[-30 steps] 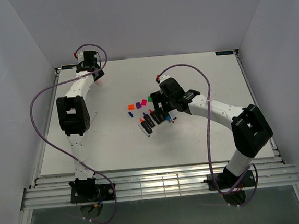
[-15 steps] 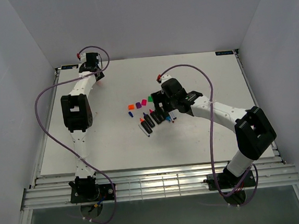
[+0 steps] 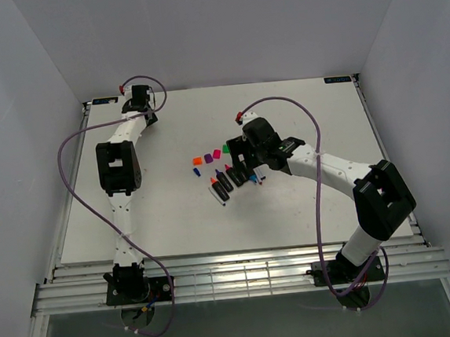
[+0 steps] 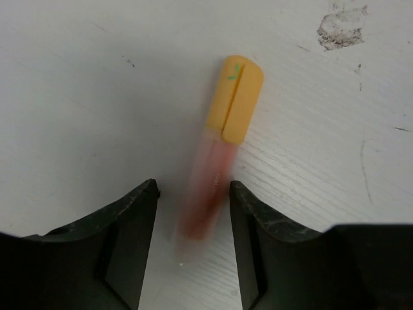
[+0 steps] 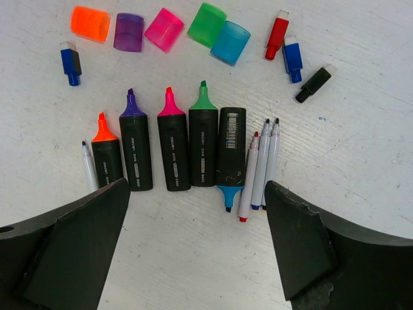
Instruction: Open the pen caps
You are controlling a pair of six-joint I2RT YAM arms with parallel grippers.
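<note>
**Left wrist lowers at the far-left corner; one pen still capped**

Left gripper (image 4: pixel 193 187) has lowered near the back edge of the table (image 3: pixel 182 219) since a second ago. Right arm barely stirred.

- Your left jaws are released, straddling the tail of a pink-bodied pen (image 4: pixel 216 161) without touching it. Its yellow cap (image 4: pixel 237 97) is on.
- Pen body is blurred, so you are likely still moving.
- Right gripper (image 5: pixel 197 187) hangs spread wide, holding nothing, over five uncapped highlighters (image 5: pixel 173 145) and thin pens (image 5: pixel 261 165). Loose caps (image 5: pixel 164 29) are lined up beyond them.
- Judgement: the yellow cap looks like the last one to pull.
</note>
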